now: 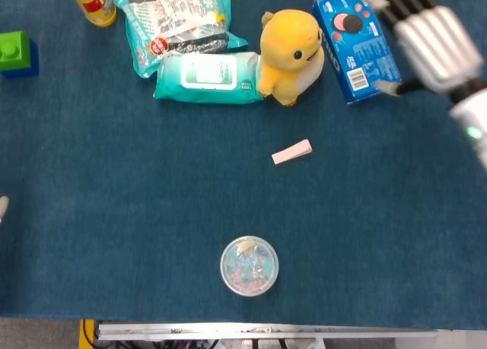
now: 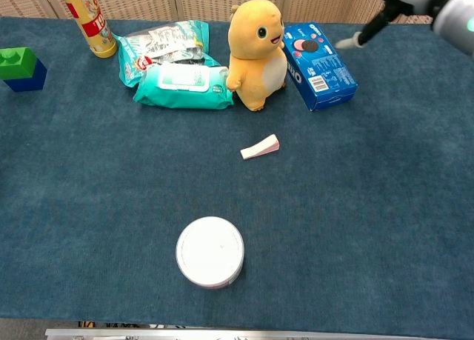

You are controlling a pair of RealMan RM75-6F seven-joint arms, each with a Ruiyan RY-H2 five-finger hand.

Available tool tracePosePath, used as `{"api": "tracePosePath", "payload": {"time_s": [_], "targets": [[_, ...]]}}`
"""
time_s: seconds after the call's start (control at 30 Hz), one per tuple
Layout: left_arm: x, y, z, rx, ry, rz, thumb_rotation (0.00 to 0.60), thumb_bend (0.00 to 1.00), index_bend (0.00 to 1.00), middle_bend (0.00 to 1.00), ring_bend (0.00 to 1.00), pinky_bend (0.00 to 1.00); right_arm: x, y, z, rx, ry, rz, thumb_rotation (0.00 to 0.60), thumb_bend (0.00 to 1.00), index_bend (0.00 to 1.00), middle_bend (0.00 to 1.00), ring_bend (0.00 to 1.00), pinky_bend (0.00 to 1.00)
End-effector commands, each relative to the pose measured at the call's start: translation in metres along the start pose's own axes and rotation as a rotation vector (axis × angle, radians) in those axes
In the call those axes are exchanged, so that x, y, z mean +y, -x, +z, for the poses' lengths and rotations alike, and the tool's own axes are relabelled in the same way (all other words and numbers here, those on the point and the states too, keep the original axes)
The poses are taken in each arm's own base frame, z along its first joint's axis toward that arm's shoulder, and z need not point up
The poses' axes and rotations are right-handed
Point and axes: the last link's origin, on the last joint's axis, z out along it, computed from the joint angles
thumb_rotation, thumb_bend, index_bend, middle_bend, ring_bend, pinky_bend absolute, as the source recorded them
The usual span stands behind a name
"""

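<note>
my right hand (image 1: 430, 33) hovers empty, fingers spread, just right of the oreo box (image 1: 355, 43); yellow plush toy (image 1: 289, 56) stands upright beside it. i judge a retreat in hand; next needs a squarer approach.

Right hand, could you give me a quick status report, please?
Right hand open, holding nothing, just right of the blue cookie box. Yellow plush toy upright, untouched. Left hand barely in view.

We see a yellow-orange plush toy (image 2: 256, 51) with a cream belly, a blue cardboard cookie box (image 2: 318, 56) bearing white lettering, a teal plastic wipes pack (image 2: 183, 87), a pale pink wedge (image 2: 260, 147), all on dark blue cloth (image 2: 111, 192).
</note>
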Motion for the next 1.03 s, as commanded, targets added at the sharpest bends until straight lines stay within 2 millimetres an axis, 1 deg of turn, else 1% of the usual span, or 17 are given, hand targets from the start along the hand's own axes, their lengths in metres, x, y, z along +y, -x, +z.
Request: {"api": "tracePosePath", "payload": {"time_s": [0.03,0.1,0.17,0.2,0.23,0.3,0.43,0.5,0.63,0.7,1.03], "targets": [[0.002,0.001,0.0,0.006,0.008,0.006,0.6,0.26,0.16,0.17,0.15,0.1,0.035,0.004,-0.058,0.005,0.085,-0.014,0.592,0.0,0.0,0.05,0.0,0.0],[0.004,0.0,0.001,0.018,0.02,0.005,0.6,0.26,0.16,0.17,0.15,0.1,0.05,0.004,-0.084,0.027,0.127,-0.022,0.591,0.0,0.0,0.05,0.0,0.0],[0.006,0.0,0.001,0.032,0.031,0.004,0.6,0.26,0.16,0.17,0.15,0.1,0.061,0.007,-0.106,0.042,0.161,-0.032,0.594,0.0,0.0,0.05,0.0,0.0],[0.008,0.0,0.001,0.042,0.038,0.004,0.6,0.26,0.16,0.17,0.15,0.1,0.067,0.009,-0.12,0.048,0.181,-0.033,0.596,0.0,0.0,0.05,0.0,0.0],[0.009,0.0,0.001,0.046,0.042,0.004,0.6,0.26,0.16,0.17,0.15,0.1,0.069,0.011,-0.127,0.051,0.189,-0.033,0.599,0.0,0.0,0.05,0.0,0.0],[0.011,0.001,-0.001,0.055,0.05,0.006,0.6,0.26,0.16,0.17,0.15,0.1,0.078,0.015,-0.152,0.066,0.22,-0.023,0.6,0.0,0.0,0.05,0.0,0.0],[0.013,0.004,-0.003,0.041,0.046,0.021,0.6,0.26,0.16,0.17,0.15,0.1,0.087,0.021,-0.183,0.094,0.259,-0.005,0.6,0.0,0.0,0.05,0.0,0.0],[0.015,0.004,-0.004,0.04,0.047,0.023,0.6,0.26,0.16,0.17,0.15,0.1,0.089,0.023,-0.194,0.108,0.274,0.004,0.6,0.0,0.0,0.05,0.0,0.0],[0.019,0.003,-0.005,0.052,0.055,0.02,0.6,0.26,0.16,0.17,0.15,0.1,0.091,0.026,-0.208,0.122,0.286,0.014,0.6,0.0,0.0,0.05,0.0,0.0],[0.02,0.003,-0.006,0.057,0.058,0.019,0.6,0.26,0.16,0.17,0.15,0.1,0.091,0.028,-0.211,0.119,0.289,0.019,0.6,0.0,0.0,0.05,0.0,0.0],[0.02,0.003,-0.003,0.068,0.053,0.018,0.6,0.26,0.16,0.17,0.15,0.1,0.087,0.036,-0.208,0.1,0.278,0.046,0.6,0.0,0.0,0.05,0.0,0.0]]}}
